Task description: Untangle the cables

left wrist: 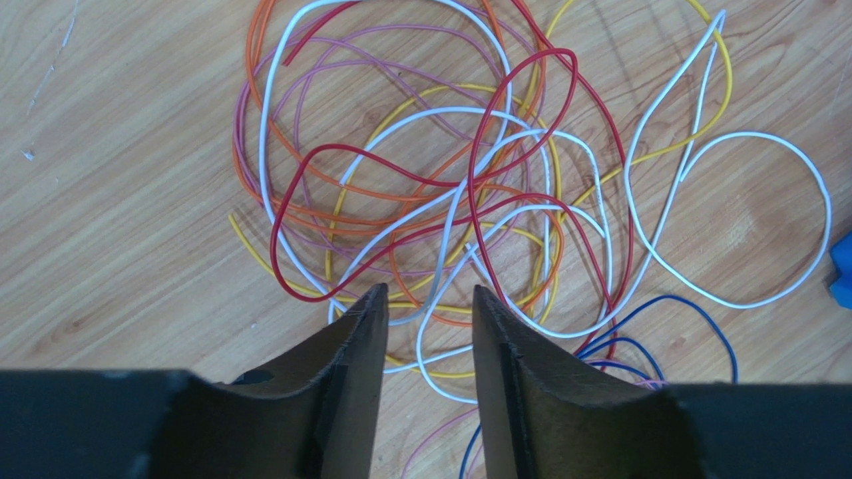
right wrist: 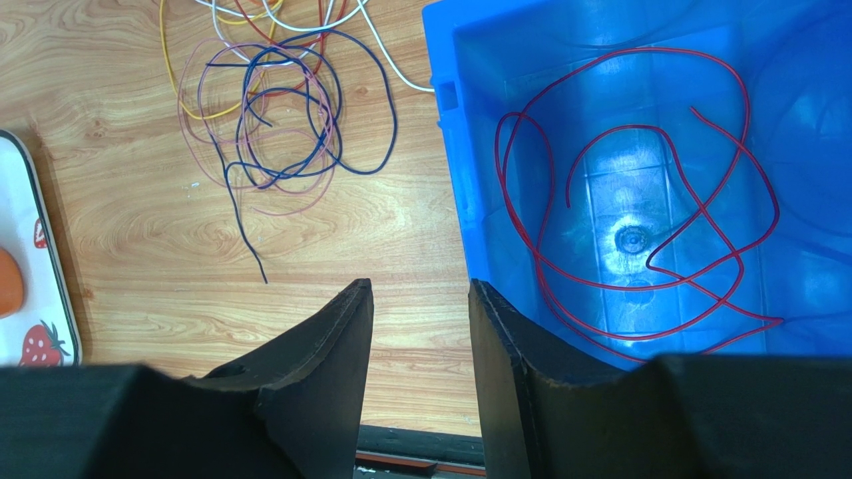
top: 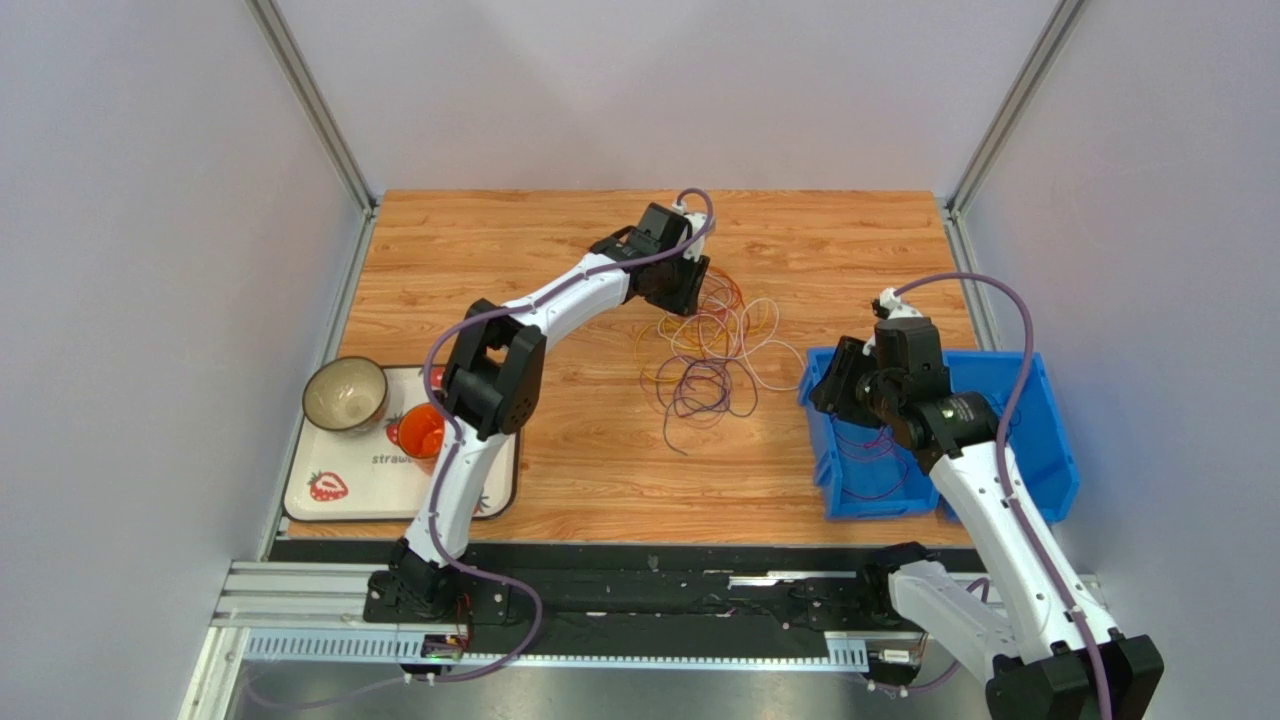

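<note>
**While the pile is this knotted, any pull risks dragging the lot**

Near side: the right gripper (right wrist: 420,289) has its jaws apart with nothing between them. It hangs over the left rim of the left blue bin (right wrist: 445,100). A red cable (right wrist: 640,50) lies loosely coiled inside the bin. The tray (top: 323,510) sits near left, well apart from the wires.

Mid-table: the other cables (left wrist: 440,190) lie in one tangle on the table (top: 496,255), just left of the bins.

Far side: the left gripper (left wrist: 428,294) is at the tangle's far edge with its jaws apart. A white strand crosses the gap at the tips. Nothing looks clamped, and I can't tell if the tips touch the wires.

Risks, my read:
- Closing here likely pinches two or three crossed strands instead of one.
- Red threads through white and orange several times, so lifting it would cinch the knot or drag the whole pile.
- The wire is thin and slick, so it could slip out of the pads.
- A trailing loop could snag the bin rim on transfer.

Counts:
- 2 arms, 2 grippers
- 2 bins, one holding what looks like 1 red cable
- 1 tray
- 6 colours in the pile: red, orange, white, yellow, purple, dark blue
- Strand count per colour: can't tell, too overlapped
</note>
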